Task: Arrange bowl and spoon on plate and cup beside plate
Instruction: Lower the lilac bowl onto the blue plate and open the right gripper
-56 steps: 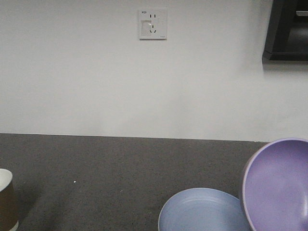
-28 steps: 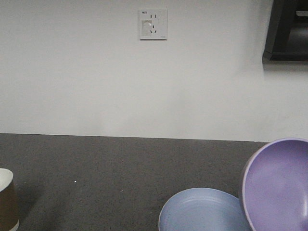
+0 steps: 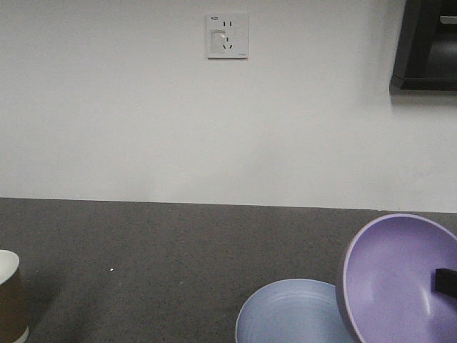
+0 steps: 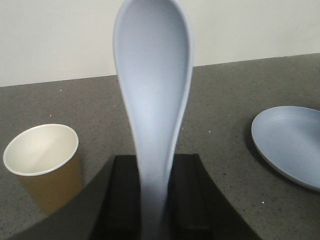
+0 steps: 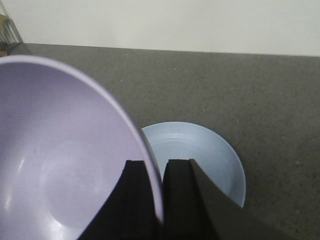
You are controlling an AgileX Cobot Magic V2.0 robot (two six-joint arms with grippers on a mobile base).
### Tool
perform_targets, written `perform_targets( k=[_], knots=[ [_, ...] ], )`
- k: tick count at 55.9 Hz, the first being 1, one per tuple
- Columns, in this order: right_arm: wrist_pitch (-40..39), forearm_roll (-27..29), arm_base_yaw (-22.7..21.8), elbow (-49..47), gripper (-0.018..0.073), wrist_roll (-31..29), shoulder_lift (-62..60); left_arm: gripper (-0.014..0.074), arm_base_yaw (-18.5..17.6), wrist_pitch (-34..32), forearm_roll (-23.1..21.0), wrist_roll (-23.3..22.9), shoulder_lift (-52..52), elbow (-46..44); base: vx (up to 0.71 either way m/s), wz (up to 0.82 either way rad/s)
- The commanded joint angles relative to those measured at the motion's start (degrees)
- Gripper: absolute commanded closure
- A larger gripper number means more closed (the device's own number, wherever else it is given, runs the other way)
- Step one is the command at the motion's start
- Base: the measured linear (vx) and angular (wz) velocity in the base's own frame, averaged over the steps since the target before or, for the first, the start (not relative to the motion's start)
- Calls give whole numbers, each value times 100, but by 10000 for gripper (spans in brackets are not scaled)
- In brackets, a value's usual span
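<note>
My right gripper [image 5: 156,172] is shut on the rim of the lavender bowl [image 5: 60,160], which hangs tilted above the right side of the pale blue plate [image 3: 289,314]; a dark fingertip [image 3: 446,282] shows inside the bowl [image 3: 400,279] in the front view. The plate [image 5: 200,155] lies on the dark table under the bowl. My left gripper [image 4: 155,170] is shut on the handle of the pale blue spoon [image 4: 152,85], scoop pointing away. The brown paper cup [image 4: 42,162] stands upright to the left, apart from the plate [image 4: 290,145]. In the front view the cup [image 3: 11,296] sits at the left edge.
The dark speckled table [image 3: 157,250] runs back to a white wall with a socket [image 3: 227,36]. A black cabinet [image 3: 425,43] hangs at the upper right.
The bowl has moved left and slightly down over the plate, and a dark fingertip now shows inside it. The cup and plate have not moved.
</note>
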Motion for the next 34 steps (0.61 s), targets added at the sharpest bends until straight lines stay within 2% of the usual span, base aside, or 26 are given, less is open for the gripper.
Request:
perform_targets(
  k=[1, 7, 12, 13, 21, 27, 34],
  knots=[
    [-224, 324, 73, -314, 568, 158, 399, 603, -12, -383, -66, -17, 6, -149, 0, 0],
    [-279, -214, 614, -722, 568, 355, 1052, 603, -12, -292, -137, -17, 6, -149, 0, 0],
    [-448, -1092, 1131, -1137, 568, 1168, 1625, 603, -12, -202, -217, -17, 6, -149, 0, 0],
    [-480, -1423, 1272, -1244, 568, 1446, 1822, 603, -12, -194, -217, -17, 6, -149, 0, 0],
    [-520, -2523, 1836, -1827, 568, 2252, 2775, 603, -12, -23, -211, -17, 6, -149, 0, 0],
    [-555, -2654, 2069, -2084, 568, 2387, 3378, 603, -12, 124, -211, -17, 6, -149, 0, 0],
    [-622, -2488, 2110, -2297, 568, 2372, 4056, 603, -12, 269, -217, -17, 6, -149, 0, 0]
  ],
)
